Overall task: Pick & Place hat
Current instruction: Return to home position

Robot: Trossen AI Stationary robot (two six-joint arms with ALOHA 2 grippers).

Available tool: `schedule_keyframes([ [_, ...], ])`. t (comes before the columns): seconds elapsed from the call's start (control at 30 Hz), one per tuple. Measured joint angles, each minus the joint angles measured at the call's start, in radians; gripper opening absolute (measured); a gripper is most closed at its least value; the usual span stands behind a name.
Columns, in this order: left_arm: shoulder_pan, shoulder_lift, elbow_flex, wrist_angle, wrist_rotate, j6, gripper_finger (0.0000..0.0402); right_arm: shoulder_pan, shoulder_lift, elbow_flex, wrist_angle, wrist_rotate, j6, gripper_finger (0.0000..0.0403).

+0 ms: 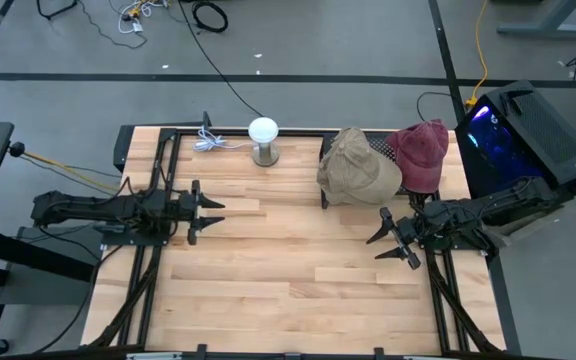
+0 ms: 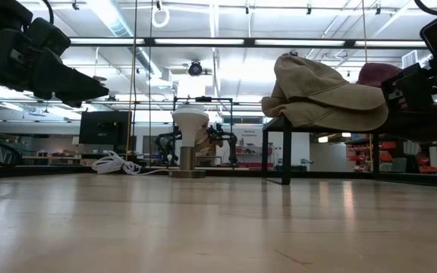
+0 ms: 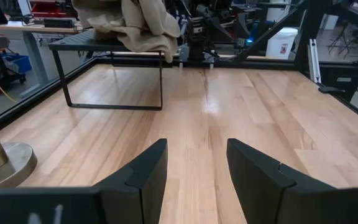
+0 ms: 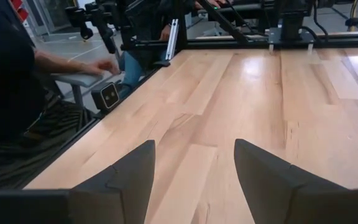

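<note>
Pale wood planks form the surface [image 1: 298,290], with a dark arm reaching in from each side.

At the left side, the left pincer [image 1: 206,215] hovers over the boards. Its two fingers stand well apart and hold nothing, and the left wrist view shows bare wood in the gap between them [image 3: 196,177].

Along the far edge, a coiled white cable [image 1: 213,143] lies just beside a white-domed stand [image 1: 263,140] on a round metal base.

Further right, the black shelf [image 1: 380,148] sits at the far right corner of the surface on thin legs. The brown hat [image 1: 358,168] rests on the shelf's left part, its brim hanging over the front edge. In the low view it shows as two tan layers, one on top of the other [image 2: 325,95]. The red hat [image 1: 423,152] lies on the same shelf, just right of the brown hat and touching it.

Near the shelf's front edge, the right pincer [image 1: 390,245] hangs above the boards. Its fingers are spread and empty, and it points back across the surface toward the left arm.

Off the right edge stands a black case [image 1: 528,125] glowing blue inside.

The right wrist view shows a person beyond the near side, with one hand [image 4: 98,65] on an armrest.
</note>
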Motion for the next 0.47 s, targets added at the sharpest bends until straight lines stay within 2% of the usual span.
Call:
schedule_keyframes([
  [0.47,0.000,0.000,0.000,0.005,0.000,0.000,0.0172,0.000,0.000,0.000,0.003,0.000,0.006,0.0222],
])
